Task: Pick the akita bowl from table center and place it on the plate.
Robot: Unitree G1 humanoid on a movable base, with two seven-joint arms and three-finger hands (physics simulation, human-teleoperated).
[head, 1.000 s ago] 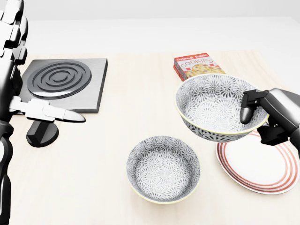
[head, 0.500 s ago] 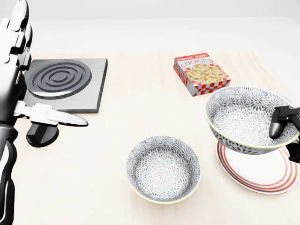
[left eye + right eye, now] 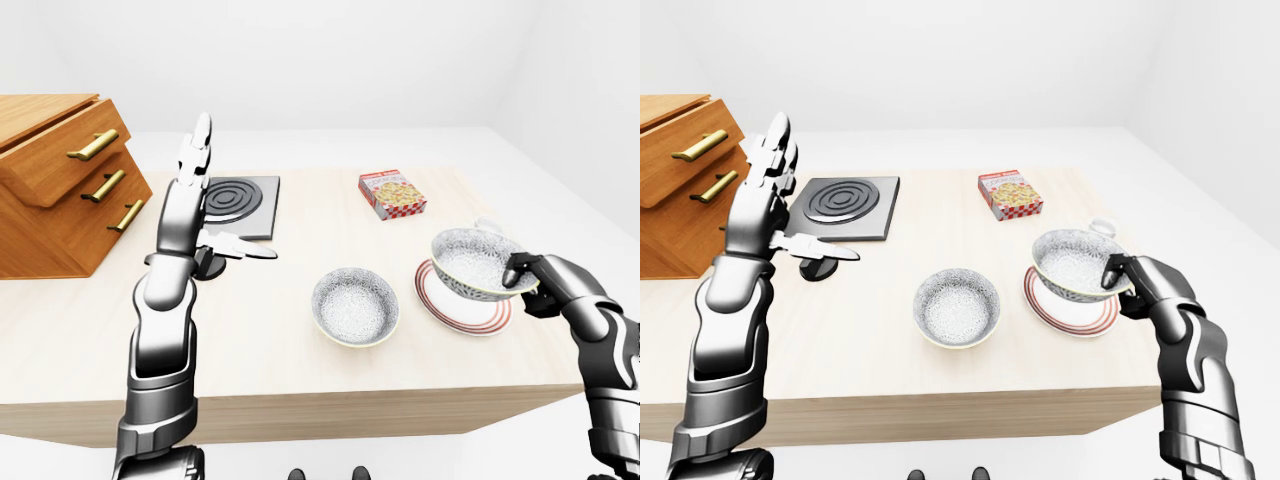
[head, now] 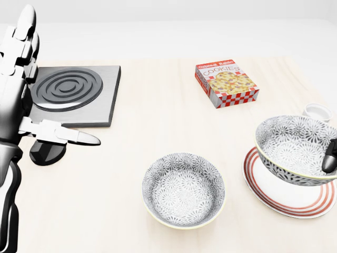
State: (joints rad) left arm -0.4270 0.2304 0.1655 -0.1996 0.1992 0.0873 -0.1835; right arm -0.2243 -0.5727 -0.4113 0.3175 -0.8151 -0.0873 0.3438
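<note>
Your right robot hand point(image 3: 1127, 283) is clenched on the rim of the akita bowl point(image 4: 295, 148), with 1 dark finger point(image 4: 330, 156) hooked over the inside of the rim at the bowl's 3 o'clock side in the head view. That bowl hangs tilted directly over the red-striped plate point(image 4: 287, 192); whether its base touches the plate you cannot tell from these views, though the right-eye view shows it sitting very low over the plate's top half.

Your left robot hand point(image 3: 205, 210) is released and raised, fingers spread and pointing toward 12 o'clock, with the thumb sticking out toward 3 o'clock over the counter point(image 4: 105, 200). It holds nothing and sits at the 9 o'clock edge of the head view.

A 2nd patterned bowl point(image 4: 183, 190) rests upright on the counter near 6 o'clock in the head view, just beside the plate on its 9 o'clock side but not touching it. A cookie box point(image 4: 226, 82) lies flat toward 1 o'clock. A small white dish point(image 4: 317, 111) sits near 3 o'clock, just above the held bowl. A dark square burner plate point(image 4: 73, 93) lies toward 10 o'clock, and a black knob-like object point(image 4: 47, 151) stands beneath your left thumb. A wooden drawer chest point(image 3: 55, 180) fills the 9 o'clock side of the left-eye view.
</note>
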